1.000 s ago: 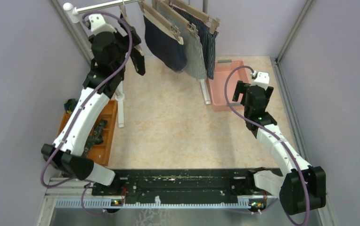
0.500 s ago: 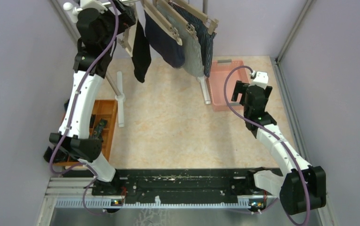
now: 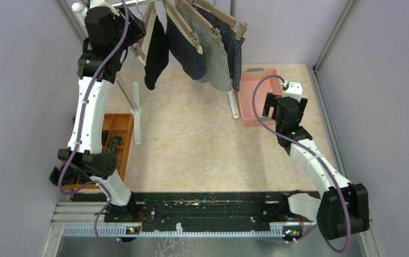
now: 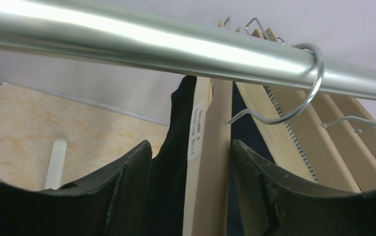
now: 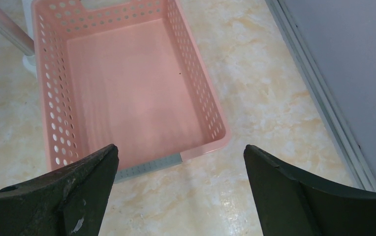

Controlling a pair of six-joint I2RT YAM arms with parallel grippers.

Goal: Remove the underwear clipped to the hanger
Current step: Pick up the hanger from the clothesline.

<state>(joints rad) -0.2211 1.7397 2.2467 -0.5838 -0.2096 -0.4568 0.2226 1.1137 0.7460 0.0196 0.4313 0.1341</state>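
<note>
Left gripper [image 4: 191,143], just under the rail [image 4: 127,37], straddles hanger [image 4: 215,172] and black underwear [image 4: 176,113], bite unclear; soft, light cloth, probably best pinched lower beneath the rail.

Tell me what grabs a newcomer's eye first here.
High at the back left, the left tool straddles a wooden hanger carrying black underwear, just under the metal rail. Three more garments hang alongside. At the right, the right tool hovers open over an empty pink basket.
</note>
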